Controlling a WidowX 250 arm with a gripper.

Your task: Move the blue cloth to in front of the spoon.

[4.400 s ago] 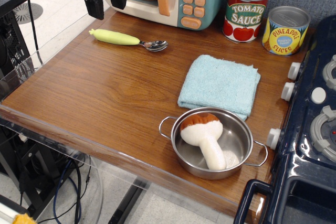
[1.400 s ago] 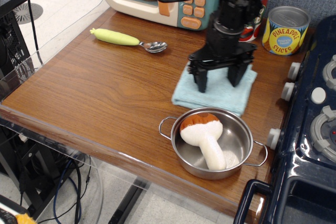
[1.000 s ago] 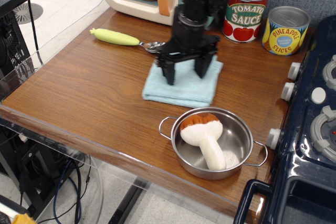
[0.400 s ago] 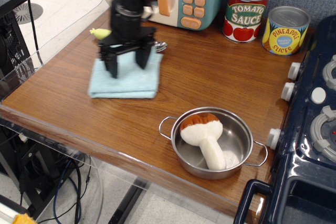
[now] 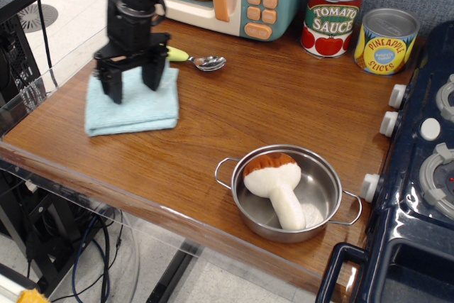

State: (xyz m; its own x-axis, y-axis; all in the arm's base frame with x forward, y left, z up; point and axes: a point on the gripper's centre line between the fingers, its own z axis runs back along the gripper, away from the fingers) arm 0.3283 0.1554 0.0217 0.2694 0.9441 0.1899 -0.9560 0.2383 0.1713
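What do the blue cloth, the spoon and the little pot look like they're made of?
The blue cloth: soft terry fabric, judging by its fuzzy, matte nap. The spoon: shiny metal bowl, with a matte yellow-green handle, probably plastic. The pot: polished steel by the look of it, mirror-bright with reflections.

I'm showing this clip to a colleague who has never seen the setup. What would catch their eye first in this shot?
Probably the black gripper at the left of the wooden counter, its fingers spread and planted on the blue cloth, which lies in front of the spoon. Next come the steel pot near the front edge with a toy mushroom inside, and the two bright cans, tomato sauce and pineapple slices, at the back right.
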